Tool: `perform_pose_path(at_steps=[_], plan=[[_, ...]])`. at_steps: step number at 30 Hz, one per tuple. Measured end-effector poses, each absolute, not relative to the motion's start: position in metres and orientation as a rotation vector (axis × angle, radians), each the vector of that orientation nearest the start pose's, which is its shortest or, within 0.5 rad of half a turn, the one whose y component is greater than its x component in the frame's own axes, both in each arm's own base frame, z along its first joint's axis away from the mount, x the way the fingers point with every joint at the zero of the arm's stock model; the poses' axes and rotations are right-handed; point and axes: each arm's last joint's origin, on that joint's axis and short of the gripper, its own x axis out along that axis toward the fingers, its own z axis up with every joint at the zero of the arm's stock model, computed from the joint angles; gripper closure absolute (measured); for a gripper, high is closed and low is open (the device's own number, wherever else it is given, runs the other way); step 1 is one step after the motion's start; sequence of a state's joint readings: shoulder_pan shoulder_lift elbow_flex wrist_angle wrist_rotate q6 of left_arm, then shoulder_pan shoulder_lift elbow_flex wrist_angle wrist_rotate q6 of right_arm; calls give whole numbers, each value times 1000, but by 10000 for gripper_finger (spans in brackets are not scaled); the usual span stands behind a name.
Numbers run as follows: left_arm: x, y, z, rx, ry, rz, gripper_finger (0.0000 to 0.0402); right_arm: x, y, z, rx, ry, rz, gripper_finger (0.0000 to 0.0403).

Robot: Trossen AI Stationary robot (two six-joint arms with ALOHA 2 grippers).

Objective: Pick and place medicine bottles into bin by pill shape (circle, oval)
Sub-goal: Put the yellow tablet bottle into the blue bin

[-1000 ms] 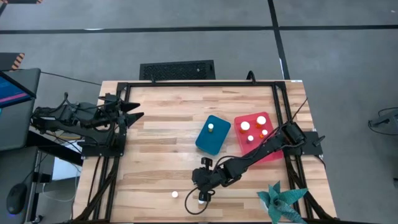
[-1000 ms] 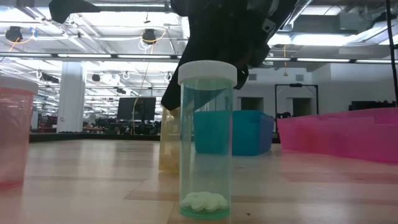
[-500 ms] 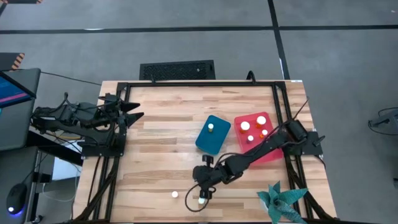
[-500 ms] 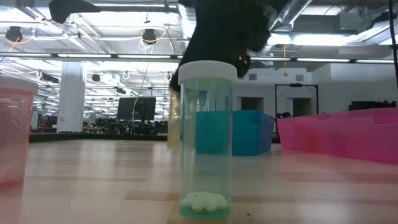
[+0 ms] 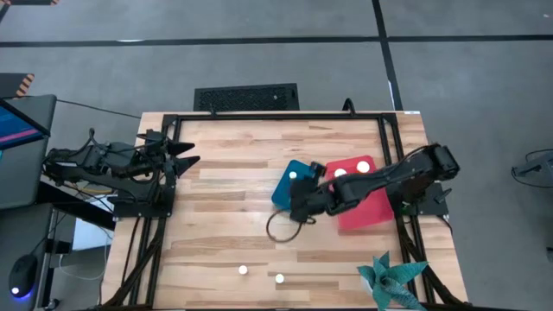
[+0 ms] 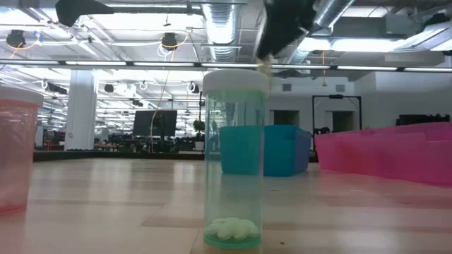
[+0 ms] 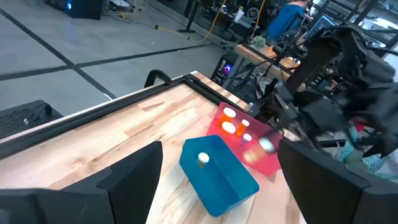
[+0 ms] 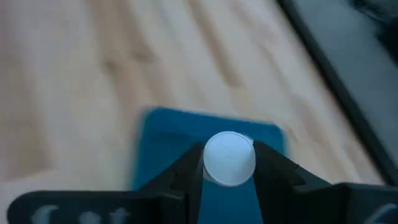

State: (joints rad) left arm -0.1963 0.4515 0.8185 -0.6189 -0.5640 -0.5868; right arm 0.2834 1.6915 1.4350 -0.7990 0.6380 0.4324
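Near edge of tabletop (image 5: 225, 173), about 6 o'clock from centre: two medicine bottles stand loose, one (image 5: 243, 270) and a neighbour (image 5: 279, 278) just beside it. In the low view the closest one (image 6: 234, 159) is a clear teal vial, white cap, pale pills at its bottom; a pink-tinted vial (image 6: 15, 148) stands at the left edge of that view.

Centre: right claw (image 8: 229, 163) is pinching a white-capped bottle (image 8: 229, 158), held over the blue bin (image 5: 295, 187). One bottle (image 5: 293, 176) already stands in that bin.

Risks, as judgement:
- Only the cap rim is gripped; a loose hold could drop the bottle early, onto the bin wall or the bottle inside.
- Release near that standing bottle could tip it.
- Pill shape in the held bottle cannot be read here, so the wrong bin is possible.

Toward 3 o'clock: red bin (image 5: 367, 210), partly hidden by the right arm; the left wrist view shows four caps in it (image 7: 234, 126).

Far, 9 o'clock: left claw (image 5: 184, 155) waits just inside the tabletop's edge, fingers spread.

Count: two bins; eight bottles visible.
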Motion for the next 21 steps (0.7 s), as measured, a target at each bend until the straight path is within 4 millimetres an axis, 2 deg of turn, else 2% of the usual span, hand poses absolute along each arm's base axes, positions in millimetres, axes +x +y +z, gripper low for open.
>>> perform_pose_path(at_steps=[3, 6, 9, 13, 17, 21], plan=[[80, 0, 340, -483, 121, 422, 90, 333, 66, 275, -94, 886, -614, 275], [80, 0, 340, -483, 121, 422, 90, 323, 53, 257, -31, 889, -622, 275], [80, 0, 340, -483, 121, 422, 90, 306, 45, 240, 58, 834, -636, 275], [80, 0, 340, -484, 119, 424, 90, 287, 36, 229, 124, 723, -637, 274], [80, 0, 340, -484, 115, 432, 90, 287, 29, 228, 123, 643, -590, 274], [80, 1, 340, -490, 107, 448, 90, 294, 22, 215, 94, 718, -561, 274]])
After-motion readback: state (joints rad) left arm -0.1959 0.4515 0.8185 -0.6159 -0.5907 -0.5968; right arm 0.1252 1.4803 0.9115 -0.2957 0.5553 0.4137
